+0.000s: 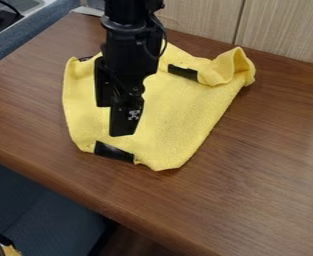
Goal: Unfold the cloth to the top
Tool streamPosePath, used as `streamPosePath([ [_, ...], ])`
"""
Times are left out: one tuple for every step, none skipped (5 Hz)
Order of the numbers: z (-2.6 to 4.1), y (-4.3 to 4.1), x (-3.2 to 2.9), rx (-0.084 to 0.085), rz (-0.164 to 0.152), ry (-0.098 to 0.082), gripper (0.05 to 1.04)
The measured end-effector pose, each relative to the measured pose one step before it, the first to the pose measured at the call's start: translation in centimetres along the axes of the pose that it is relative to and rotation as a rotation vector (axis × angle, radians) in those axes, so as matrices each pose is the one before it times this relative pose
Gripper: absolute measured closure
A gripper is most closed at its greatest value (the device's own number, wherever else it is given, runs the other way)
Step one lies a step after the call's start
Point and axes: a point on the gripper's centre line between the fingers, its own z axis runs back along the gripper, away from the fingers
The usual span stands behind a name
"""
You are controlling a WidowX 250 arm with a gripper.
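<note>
Currently, my claw [113, 121]: released, its two fingertips apart, pointing down in front of the left half of the cloth as I see it on camera; whether they touch the fabric, I can't tell
Arm [128, 37]: black, coming in from the top edge and hiding part of the cloth from me
Cloth [175, 120]: yellow, lying on the brown table [252, 175], toward its far side
Far right corner: folded over and puffed up into a loose loop
Near edge: bare wood in front of it, a black patch [114, 152] at its left part
Second dark patch [183, 72]: just beside the folded corner
Wall [279, 30]: pale wood panels, behind the table
</note>
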Motion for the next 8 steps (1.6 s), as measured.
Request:
streamPosePath([
  [-0.584,-0.086,0.117,-0.0202,-0.0016,0.0153,0.083],
  [0.929,0.817,1.556,-0.0077,-0.007,-0.0335,0.083],
  [0.922,1.217,1.623,0.0116,0.0219,-0.03,0.083],
  [0.638,1.255,2.068,0.0163,0.0028,-0.0266,0.083],
  [-0.771,0.618,2.393,0.0246,-0.0416,-0.0062,0.083],
  [-0.593,0.611,2.299,0.0275,-0.0575,-0.0461,0.083],
  [-0.611,0.616,1.693,-0.0129,-0.0168,-0.0334,0.083],
  [-0.459,0.668,1.375,-0.0119,-0.0129,-0.0252,0.083],
])
